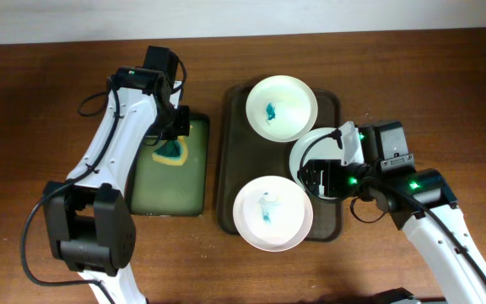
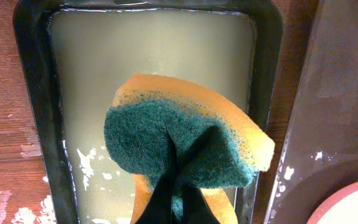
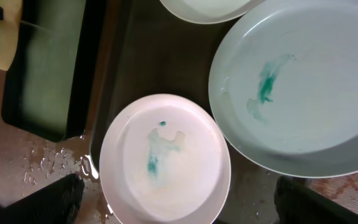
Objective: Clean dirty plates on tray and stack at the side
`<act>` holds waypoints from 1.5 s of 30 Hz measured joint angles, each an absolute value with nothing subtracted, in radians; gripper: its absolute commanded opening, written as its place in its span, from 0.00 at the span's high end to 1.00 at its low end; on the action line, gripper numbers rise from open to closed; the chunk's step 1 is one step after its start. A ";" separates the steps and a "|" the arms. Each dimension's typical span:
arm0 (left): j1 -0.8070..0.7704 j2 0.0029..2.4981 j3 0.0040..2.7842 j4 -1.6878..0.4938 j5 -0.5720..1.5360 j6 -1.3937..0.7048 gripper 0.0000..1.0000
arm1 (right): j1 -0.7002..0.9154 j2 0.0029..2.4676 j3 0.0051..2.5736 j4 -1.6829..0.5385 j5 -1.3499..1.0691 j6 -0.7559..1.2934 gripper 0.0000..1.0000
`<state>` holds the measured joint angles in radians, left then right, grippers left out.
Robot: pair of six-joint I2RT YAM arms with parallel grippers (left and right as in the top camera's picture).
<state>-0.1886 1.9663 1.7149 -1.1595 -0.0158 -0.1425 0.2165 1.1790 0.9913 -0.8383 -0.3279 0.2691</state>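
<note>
Three white plates with teal smears lie on the dark olive-brown tray [image 1: 226,169]: one at the far end [image 1: 281,107], one at the right [image 1: 304,145] partly under my right arm, and one at the near end [image 1: 272,213]. In the right wrist view the near plate [image 3: 166,158], the right plate [image 3: 303,87] and the far plate's edge [image 3: 210,7] show. My right gripper [image 1: 321,179] is open and empty above them, fingers wide apart [image 3: 179,202]. My left gripper [image 2: 179,205] is shut on a yellow-and-green sponge [image 2: 185,146] over the green tray; the sponge also shows in the overhead view [image 1: 172,150].
The smaller green tray with black rim [image 1: 169,198] lies left of the big tray and holds pale liquid [image 2: 154,56]. Water drops lie on the wooden table [image 3: 42,165] between the trays. The big tray's edge [image 2: 347,93] is right of the sponge.
</note>
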 measured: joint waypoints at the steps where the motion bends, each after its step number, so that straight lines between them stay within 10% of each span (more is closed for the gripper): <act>1: -0.189 1.966 1.715 -1.160 -0.016 -0.143 1.00 | 0.216 1.179 0.991 -0.838 -0.312 0.270 0.06; 16: -0.189 1.966 1.715 -1.139 0.000 -0.143 1.00 | -0.196 1.578 0.997 -0.564 -0.181 0.202 0.49; 22: -0.189 1.966 1.715 -1.135 0.000 -0.142 1.00 | -0.196 1.721 0.999 -0.603 -0.215 0.169 0.96; 45: -0.704 2.281 1.719 -0.593 0.520 -0.404 1.00 | -0.083 1.721 1.006 -0.708 -0.266 0.208 0.96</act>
